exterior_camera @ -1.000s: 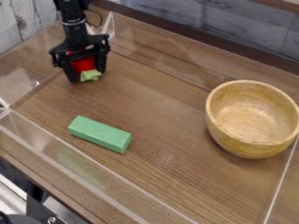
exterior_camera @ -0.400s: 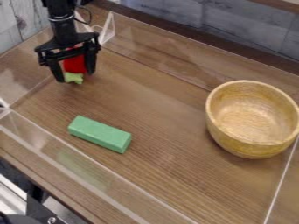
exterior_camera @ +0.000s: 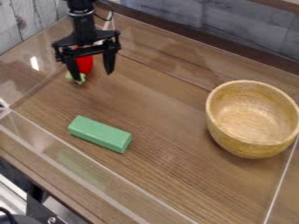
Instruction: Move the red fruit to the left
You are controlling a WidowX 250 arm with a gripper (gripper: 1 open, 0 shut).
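Where the end effector [exterior_camera: 87,58] opens, red fruit [exterior_camera: 80,66], no readable labels

The red fruit [exterior_camera: 83,66] sits on the worktop [exterior_camera: 163,105] toward the upper left of the camera view, its pale green end facing down the view. The claw [exterior_camera: 89,61] is over it with its fingers spread; whether they touch it is unclear. A green block [exterior_camera: 100,134] lies nearer, and a wooden bowl [exterior_camera: 251,118] stands at right.
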